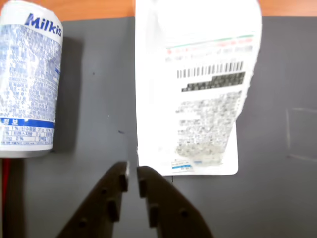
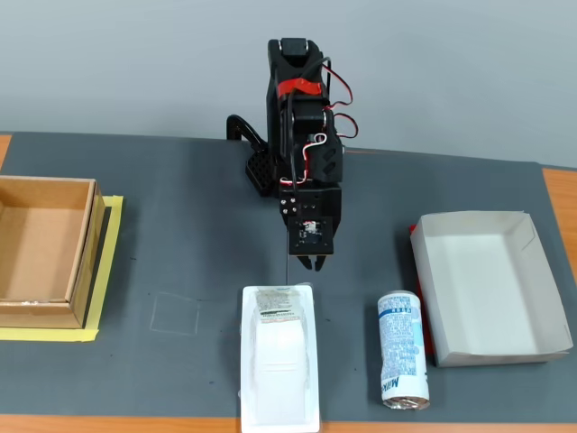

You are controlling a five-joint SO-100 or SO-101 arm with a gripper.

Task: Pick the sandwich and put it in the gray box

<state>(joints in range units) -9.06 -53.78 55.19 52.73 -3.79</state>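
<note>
In the fixed view, going from the left edge, a brown cardboard box (image 2: pixel 45 248) sits on a square of yellow tape (image 2: pixel 108 271) at mid-left; its inside looks bare, and the tape seems meant to mark where it belongs. Lower centre lies the sandwich (image 2: pixel 279 356), a long white wrapped pack resting flat on the dark mat (image 2: pixel 180 198), its printed label end turned toward the arm and its far end reaching the bottom edge of the frame. Directly above that label end hangs the gripper (image 2: pixel 311 262), pointed down, which I take as lining up for a grab at the near end of the pack. In the wrist view the gripper (image 1: pixel 132 174) comes up from the bottom centre with its two dark fingers nearly together, only a thin slit between them and nothing in it; their tips sit just beside the lower left corner of the sandwich (image 1: pixel 198 94), not around it, so they would need to spread before closing on it. Right of the pack in the fixed view a white-and-blue can (image 2: pixel 403 350) lies on its side, apart from everything. At mid-right is the gray box (image 2: pixel 491 289), a shallow pale tray with a red edge showing on its left side; it holds nothing, so the sandwich has yet to be lifted and carried over the can to it.
</note>
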